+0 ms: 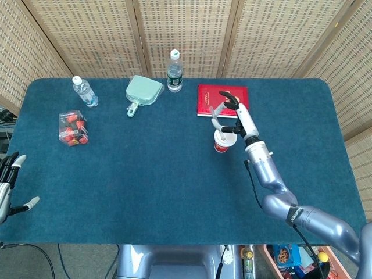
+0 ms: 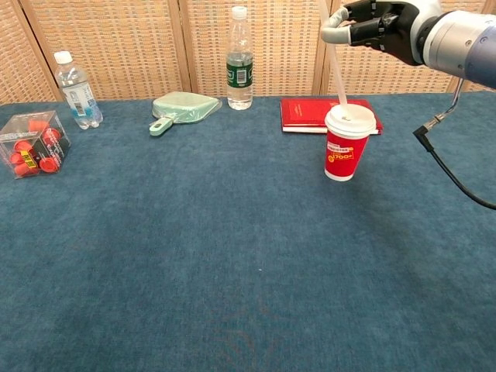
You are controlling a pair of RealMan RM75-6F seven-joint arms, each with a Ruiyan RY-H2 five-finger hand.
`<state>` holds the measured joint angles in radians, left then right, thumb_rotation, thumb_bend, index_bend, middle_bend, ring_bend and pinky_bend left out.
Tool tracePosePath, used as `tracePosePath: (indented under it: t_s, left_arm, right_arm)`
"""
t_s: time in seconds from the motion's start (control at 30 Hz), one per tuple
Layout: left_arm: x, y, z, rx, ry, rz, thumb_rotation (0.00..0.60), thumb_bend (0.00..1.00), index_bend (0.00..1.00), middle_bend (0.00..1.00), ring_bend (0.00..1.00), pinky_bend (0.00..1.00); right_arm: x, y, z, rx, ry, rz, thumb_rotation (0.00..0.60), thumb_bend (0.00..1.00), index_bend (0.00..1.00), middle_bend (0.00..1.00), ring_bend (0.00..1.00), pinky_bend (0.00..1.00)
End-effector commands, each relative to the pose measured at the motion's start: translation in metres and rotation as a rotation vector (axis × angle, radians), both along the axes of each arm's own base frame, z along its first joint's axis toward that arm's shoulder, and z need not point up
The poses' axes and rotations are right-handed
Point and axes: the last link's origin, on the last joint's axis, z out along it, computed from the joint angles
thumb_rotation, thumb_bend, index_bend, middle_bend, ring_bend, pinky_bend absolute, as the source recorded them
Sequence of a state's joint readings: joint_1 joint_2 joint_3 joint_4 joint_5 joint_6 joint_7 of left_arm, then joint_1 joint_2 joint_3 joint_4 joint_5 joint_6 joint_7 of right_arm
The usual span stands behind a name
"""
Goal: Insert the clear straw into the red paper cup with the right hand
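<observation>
The right robot hand (image 2: 377, 23) hovered above the red paper cup (image 2: 349, 144), pinching the upper part of the clear straw (image 2: 336, 74). The straw leaned leftward, its lower end at the cup's white lid. The cup stood on the blue table (image 2: 232, 256), just in front of a red book (image 2: 310, 114). The left robot hand (image 1: 7, 186) rested at the table's near-left edge, fingers spread, holding nothing.

A desk (image 2: 232, 271) with a blue cover carries a red cup (image 2: 349, 143), a red book (image 2: 308, 115), two bottles (image 2: 239, 58) (image 2: 76, 79), a green dustpan (image 2: 180, 108) and a clear box (image 2: 31, 142).
</observation>
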<state>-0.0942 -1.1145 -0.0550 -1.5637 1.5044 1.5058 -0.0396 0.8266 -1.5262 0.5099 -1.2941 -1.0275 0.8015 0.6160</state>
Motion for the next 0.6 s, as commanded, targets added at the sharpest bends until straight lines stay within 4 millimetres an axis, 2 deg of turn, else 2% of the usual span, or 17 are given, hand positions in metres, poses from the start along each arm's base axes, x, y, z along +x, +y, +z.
tracePosePath:
  t_s: [0.03, 0.6]
  left_arm:
    - [-0.0002, -0.0004, 0.0004, 0.002, -0.001, 0.0, 0.6, 0.15, 0.0, 0.0, 0.0, 0.0]
    - [-0.0007, -0.0006, 0.0006, -0.001, -0.006, 0.0, 0.6, 0.15, 0.0, 0.0, 0.0, 0.0]
  right_arm:
    - [0.0007, 0.0007, -0.0018, 0.006, 0.0, -0.001, 0.6, 0.52, 0.65, 0.16, 0.0, 0.0]
    - [-0.0015, 0.0, -0.0108, 0.012, 0.017, -0.008, 0.6, 0.52, 0.65, 0.16, 0.0, 0.0]
